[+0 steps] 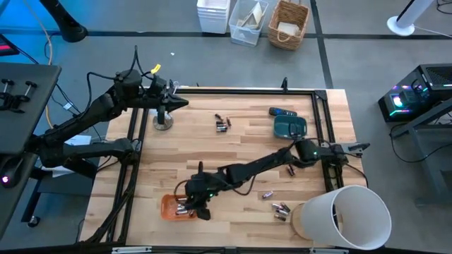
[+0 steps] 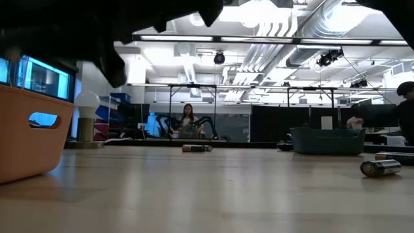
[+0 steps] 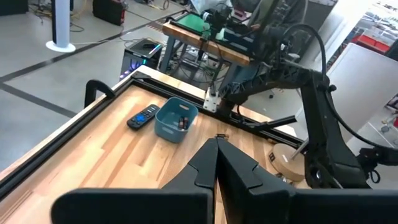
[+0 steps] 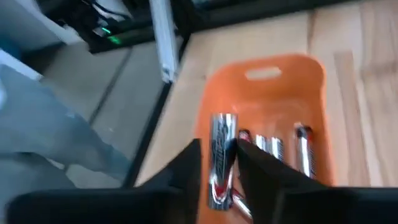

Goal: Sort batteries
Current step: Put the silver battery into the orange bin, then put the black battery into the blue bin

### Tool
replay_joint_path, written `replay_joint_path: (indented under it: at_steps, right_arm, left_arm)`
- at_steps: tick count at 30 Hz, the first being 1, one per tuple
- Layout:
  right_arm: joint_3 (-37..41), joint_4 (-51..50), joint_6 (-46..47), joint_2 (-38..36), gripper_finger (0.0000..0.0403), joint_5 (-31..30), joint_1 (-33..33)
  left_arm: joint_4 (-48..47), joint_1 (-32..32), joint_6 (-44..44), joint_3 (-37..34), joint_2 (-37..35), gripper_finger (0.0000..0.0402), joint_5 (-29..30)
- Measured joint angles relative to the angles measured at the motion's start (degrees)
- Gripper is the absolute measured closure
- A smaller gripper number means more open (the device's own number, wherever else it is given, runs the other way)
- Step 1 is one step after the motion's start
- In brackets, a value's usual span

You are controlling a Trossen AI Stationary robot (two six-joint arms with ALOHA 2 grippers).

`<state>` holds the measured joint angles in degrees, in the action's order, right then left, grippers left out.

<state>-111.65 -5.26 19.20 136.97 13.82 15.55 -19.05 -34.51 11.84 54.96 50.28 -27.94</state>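
Observation:
My right gripper [image 4: 219, 152] is letting go of a silvery battery [image 4: 222, 140] over the orange tray [image 4: 311, 93], which holds several batteries [image 4: 267, 146]. In the high view this gripper [image 1: 200, 206] sits at the tray [image 1: 169, 204] near the table's near edge. Loose batteries lie flat on the wood: a small group [image 1: 222, 125] mid-table and others [image 1: 281, 209] near the white tub. My left gripper [image 1: 180, 104] waits shut above the table's far left part, touching nothing; its own view shows its fingers [image 3: 216, 152] closed. My right gripper is releasing the silvery battery from between its two fingers [image 4: 189, 165]. The battery lies along the fingers, and its end [image 4: 222, 121] sticks out past their tips. It is being let go above the inside of the orange tray; whether it touches the tray I cannot tell.
A teal bin [image 1: 289, 127] with a dark remote [image 1: 282, 111] beside it stands at the far right. A large white tub [image 1: 346, 219] lies at the near right corner. A black frame rail [image 1: 247, 89] edges the table. A round stand [image 1: 164, 123] sits under the left arm.

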Motion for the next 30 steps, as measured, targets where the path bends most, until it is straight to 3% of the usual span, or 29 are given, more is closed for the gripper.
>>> replay_joint_path:
  at_steps: [4, 7, 12, 15, 17, 19, 26, 30]
  right_arm:
    - [-5.30, -10.20, -3.87, 1.62, 0.0229, -0.54, -0.23]
    - [-10.16, -21.15, -5.81, 1.43, 0.0195, -1.90, -1.02]
    - [-20.97, -50.20, -13.91, -1.39, 0.0195, -11.02, -2.53]
    - [-20.53, -63.74, -15.58, -4.83, 0.0206, -12.93, -3.84]
    - [-15.29, -70.19, -17.75, -8.19, 0.0213, -12.80, -4.94]
    - [-5.40, -69.37, -18.45, -14.23, 0.0219, -12.30, -6.33]
    - [39.90, -45.16, -6.33, -46.25, 0.0230, -8.78, -11.16]
    - [56.48, -33.11, 3.23, -61.52, 0.0231, -8.77, -12.71]
  left_arm:
    - [-0.05, 0.14, 0.03, 0.00, 0.00, 0.0402, 0.00]
    - [-0.09, 0.14, 0.00, 0.00, 0.02, 0.0402, 0.02]
    - [0.81, 0.14, 0.04, 0.00, 1.07, 0.0402, 6.04]
    - [2.79, 0.10, 0.52, 0.00, 3.74, 0.0402, 8.00]
    - [4.15, 0.10, 1.49, 0.00, 5.63, 0.0402, 8.08]
    - [5.41, 0.35, 1.48, 0.00, 7.84, 0.0402, 7.83]
    - [6.00, 1.35, -1.38, 0.25, 20.53, 0.0402, 7.83]
    - [-1.38, 2.70, -7.22, 6.41, 33.12, 0.0399, 12.91]
